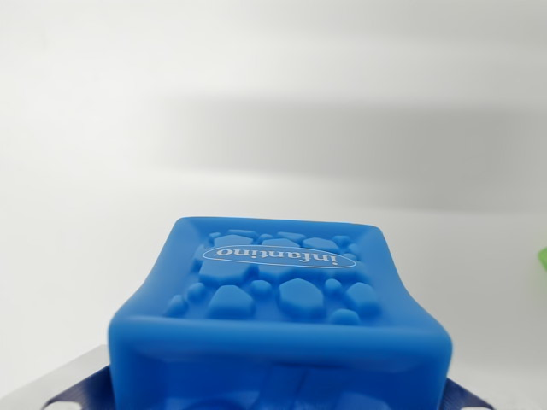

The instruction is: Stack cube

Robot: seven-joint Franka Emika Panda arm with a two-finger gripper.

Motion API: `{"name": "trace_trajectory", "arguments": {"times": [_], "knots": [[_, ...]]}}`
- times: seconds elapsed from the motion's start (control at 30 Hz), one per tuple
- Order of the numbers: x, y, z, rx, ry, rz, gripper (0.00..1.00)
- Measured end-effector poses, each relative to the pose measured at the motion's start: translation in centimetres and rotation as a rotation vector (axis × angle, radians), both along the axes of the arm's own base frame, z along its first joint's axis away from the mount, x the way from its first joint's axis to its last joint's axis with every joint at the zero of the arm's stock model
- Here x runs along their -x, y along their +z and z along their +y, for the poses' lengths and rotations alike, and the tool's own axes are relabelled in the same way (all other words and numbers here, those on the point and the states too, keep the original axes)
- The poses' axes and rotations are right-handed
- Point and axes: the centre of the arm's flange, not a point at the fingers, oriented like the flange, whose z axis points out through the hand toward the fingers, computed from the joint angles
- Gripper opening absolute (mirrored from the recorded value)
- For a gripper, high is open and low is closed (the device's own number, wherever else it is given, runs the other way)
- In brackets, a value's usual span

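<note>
One blue cube [278,320] fills the lower middle of the wrist view, closest to the camera and cut off by the bottom edge. It is soft-looking, with rounded corners and slightly bowed sides. Its upward face carries raised pebble shapes and a white oval bearing the word "infantino", which reads upside down from this angle. The near face falls toward the camera and shows faint moulded relief that is too dim to make out.

Just beside the cube's lower corners, metal parts of the pincer [278,401] show at the bottom left and bottom right, with dark blue padding against them. They sit close on either side of the cube, yet the contact itself is hidden by the cube's body, so I cannot tell whether the pincer is clamped on it or merely flanking it.

Beyond the cube lies the pale white table [256,111], smooth and evenly lit, with a soft grey shadow band across the middle distance. At the wrist view's right edge, a small sliver of something green [541,256] peeks in, too little to identify.
</note>
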Motion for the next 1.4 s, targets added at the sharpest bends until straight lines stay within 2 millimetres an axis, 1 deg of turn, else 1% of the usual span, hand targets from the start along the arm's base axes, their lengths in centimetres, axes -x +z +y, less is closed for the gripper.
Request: {"name": "trace_trajectory", "arguments": {"times": [1.4], "knots": [[1.6, 1.3, -7.9, 0.001, 0.244, 0.002, 0.00]]}}
